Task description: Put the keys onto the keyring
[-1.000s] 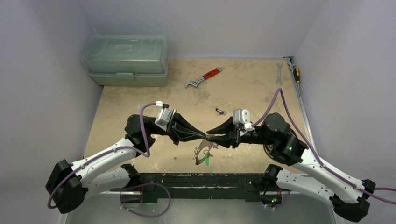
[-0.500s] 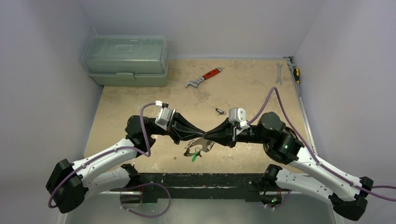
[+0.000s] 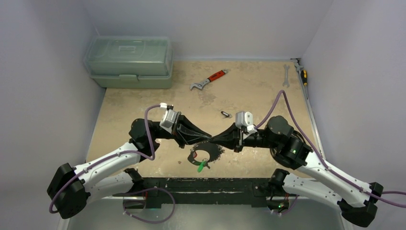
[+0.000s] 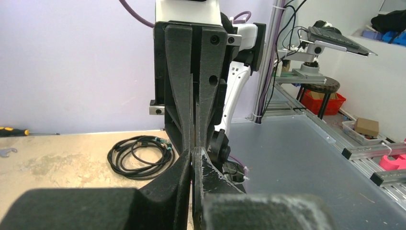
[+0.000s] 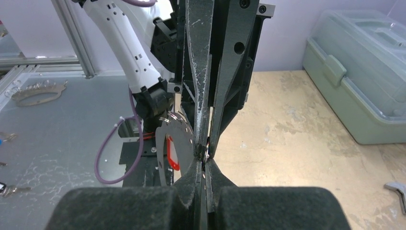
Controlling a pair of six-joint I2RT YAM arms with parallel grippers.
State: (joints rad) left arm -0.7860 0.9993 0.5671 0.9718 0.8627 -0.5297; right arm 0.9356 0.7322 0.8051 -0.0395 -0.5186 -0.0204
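Both grippers meet tip to tip over the near middle of the table. My left gripper (image 3: 208, 138) (image 4: 192, 155) is starting to open at the keyring (image 3: 214, 152), a flat perforated grey loop (image 5: 174, 136). Opposite it, my right gripper (image 3: 214, 139) (image 5: 205, 160) is shut on the same stretch of rim. Below the tips the loop lies nearly level. A key with a green tag (image 3: 202, 166) dangles from it toward the near edge. A red tag (image 5: 171, 154) shows through the loop. One small loose key (image 3: 225, 114) lies on the table behind the grippers.
A green toolbox (image 3: 129, 62) stands at the back left. A red-handled wrench (image 3: 209, 80) lies at the back middle, with a silver spanner (image 3: 286, 75) and a screwdriver (image 3: 302, 74) by the right wall. A black cable coil (image 4: 139, 155) lies near the right arm.
The right gripper has shut on the keyring beside the left gripper's tips. The loop has swung from hanging down to lying nearly level.
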